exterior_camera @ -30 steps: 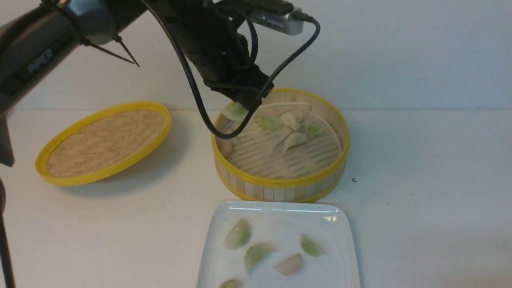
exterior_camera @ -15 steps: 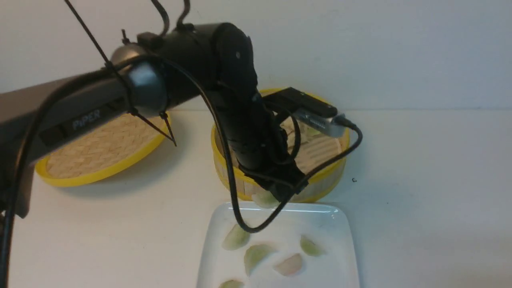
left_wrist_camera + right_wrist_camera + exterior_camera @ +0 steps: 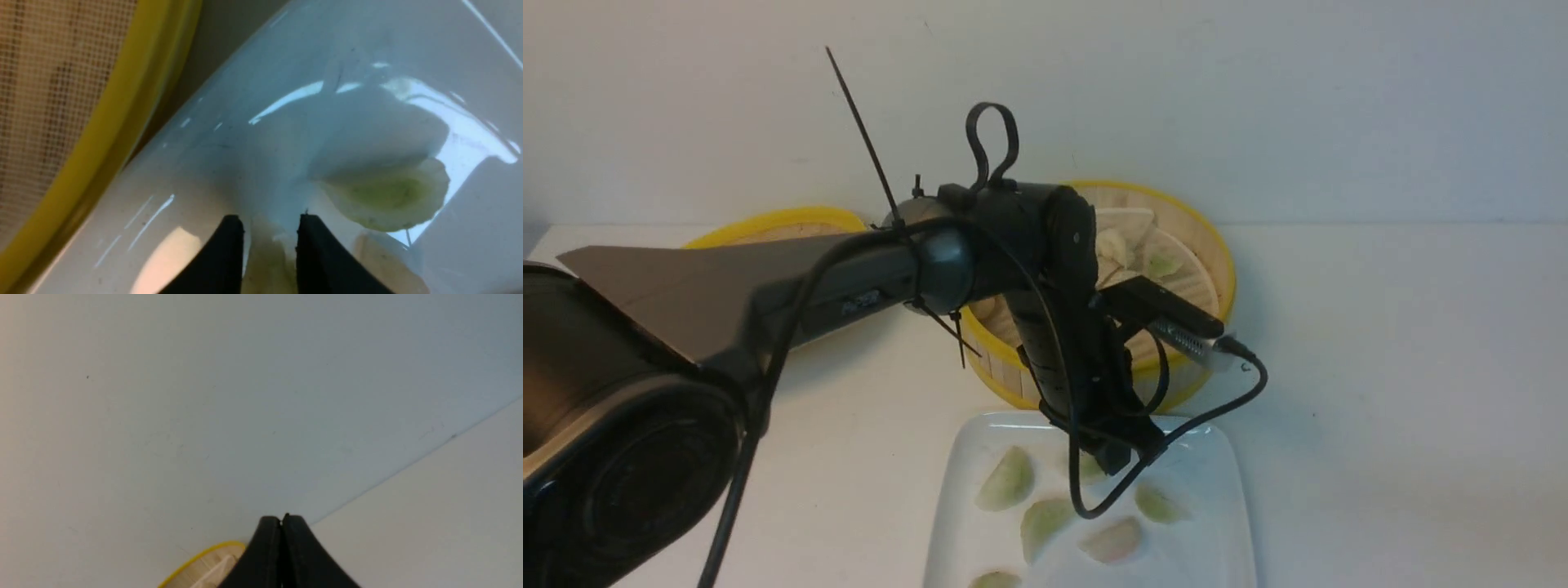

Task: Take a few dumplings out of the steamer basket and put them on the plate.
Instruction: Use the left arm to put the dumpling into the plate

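One plate (image 3: 1201, 563), one steamer basket (image 3: 1221, 286), one woven lid (image 3: 792, 219), at least nine dumplings (image 3: 1005, 482).

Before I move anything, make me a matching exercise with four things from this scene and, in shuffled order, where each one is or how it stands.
Things:
1. left claw
2. right claw
3. steamer basket
4. woven lid

Places and states:
A. fingertips together
B. behind the plate, with dumplings inside
C. over the plate, fingertips apart
D. left of the basket, partly hidden by the left arm

Right pairs: 1-C, 2-A, 3-B, 4-D
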`<action>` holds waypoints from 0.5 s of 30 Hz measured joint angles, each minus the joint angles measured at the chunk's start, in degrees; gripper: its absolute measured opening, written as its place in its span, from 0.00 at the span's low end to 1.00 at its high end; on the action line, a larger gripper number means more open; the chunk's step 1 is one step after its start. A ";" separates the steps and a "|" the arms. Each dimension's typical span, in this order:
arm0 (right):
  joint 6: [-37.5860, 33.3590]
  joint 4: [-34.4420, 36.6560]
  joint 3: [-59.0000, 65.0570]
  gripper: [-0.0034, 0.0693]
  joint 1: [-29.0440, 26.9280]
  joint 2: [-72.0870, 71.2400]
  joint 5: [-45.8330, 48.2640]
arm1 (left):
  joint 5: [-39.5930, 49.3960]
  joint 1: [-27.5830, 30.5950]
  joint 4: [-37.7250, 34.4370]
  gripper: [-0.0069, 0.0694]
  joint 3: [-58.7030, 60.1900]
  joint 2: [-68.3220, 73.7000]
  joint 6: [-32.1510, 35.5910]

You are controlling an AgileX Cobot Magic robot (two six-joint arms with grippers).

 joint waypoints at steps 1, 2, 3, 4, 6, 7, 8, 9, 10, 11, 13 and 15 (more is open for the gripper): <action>0.00 0.71 0.00 0.03 0.00 0.00 -0.22 | -0.34 -0.01 0.05 0.35 0.00 0.16 0.00; 0.00 1.46 0.00 0.03 0.00 0.00 -0.35 | -0.61 -0.06 0.19 0.38 0.00 0.34 0.00; 0.00 1.89 0.00 0.03 0.00 0.00 -0.42 | -0.69 -0.06 0.19 0.41 0.00 0.42 0.00; 0.00 2.50 0.00 0.03 0.00 0.00 -0.42 | -0.70 -0.06 0.26 0.45 0.00 0.42 0.00; 0.00 3.11 0.00 0.03 0.00 0.00 0.49 | -0.70 -0.06 0.26 0.52 -0.13 0.42 0.00; 0.00 3.28 -0.66 0.03 0.00 0.00 2.56 | -0.32 -0.06 0.26 0.56 -0.60 0.42 -0.08; -0.05 3.28 -1.92 0.03 0.00 0.00 4.95 | 0.01 -0.06 0.26 0.57 -1.02 0.42 -0.25; -0.12 3.28 -3.90 0.03 0.00 0.16 7.64 | 1.00 -0.06 0.26 0.58 -1.80 0.34 -1.02; -0.45 3.10 -6.52 0.03 0.00 1.13 10.44 | 1.81 -0.06 0.26 0.58 -2.33 -0.02 -1.61; -0.78 3.04 -7.08 0.03 0.00 1.41 11.01 | 2.03 -0.06 0.31 0.58 -2.60 -0.19 -1.79; -1.97 1.20 -15.56 0.03 0.00 7.01 20.26 | 4.40 -0.06 0.51 0.51 -4.25 -2.86 -3.77; -3.74 -0.74 -21.94 0.03 0.00 14.33 28.33 | 5.26 -0.06 1.37 0.39 -4.73 -6.61 -4.23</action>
